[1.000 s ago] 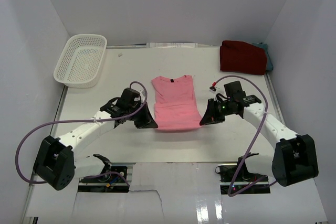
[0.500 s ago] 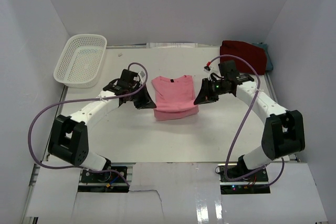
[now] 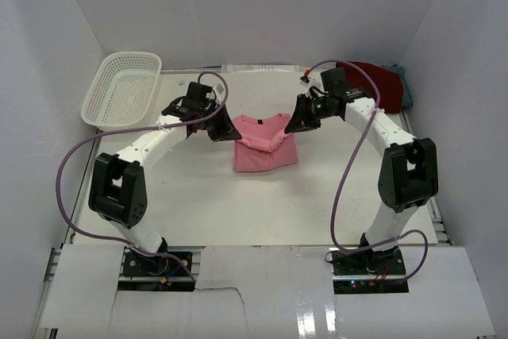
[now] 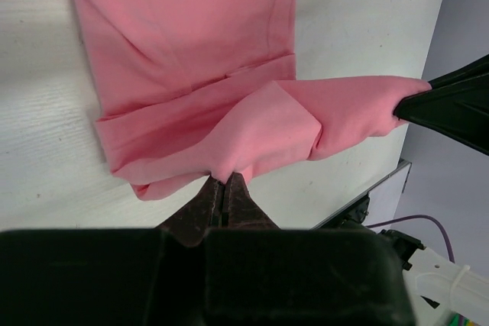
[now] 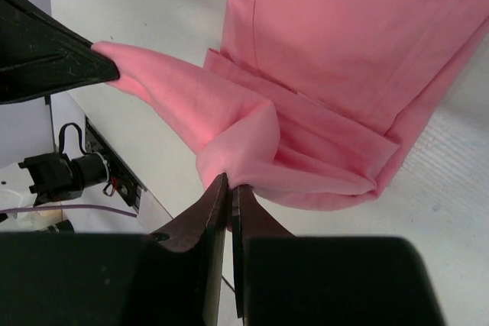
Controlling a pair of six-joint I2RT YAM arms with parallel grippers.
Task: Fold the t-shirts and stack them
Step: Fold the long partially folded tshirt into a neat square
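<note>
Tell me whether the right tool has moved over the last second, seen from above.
Yes. The right tool, shut on the light pink cloth t-shirt, has moved up the view, closer to the dark red cloth t-shirt at the back.

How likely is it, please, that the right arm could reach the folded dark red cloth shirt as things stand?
Probably not yet: the right gripper is shut on the light pink cloth shirt, though the dark red cloth shirt lies close, unobstructed.

Illumination bright, diffuse, from overhead. Shadows on the table [image 3: 198, 196] soft. Mild glare on the glossy front panel [image 3: 317, 307]. Focus sharp throughout.
</note>
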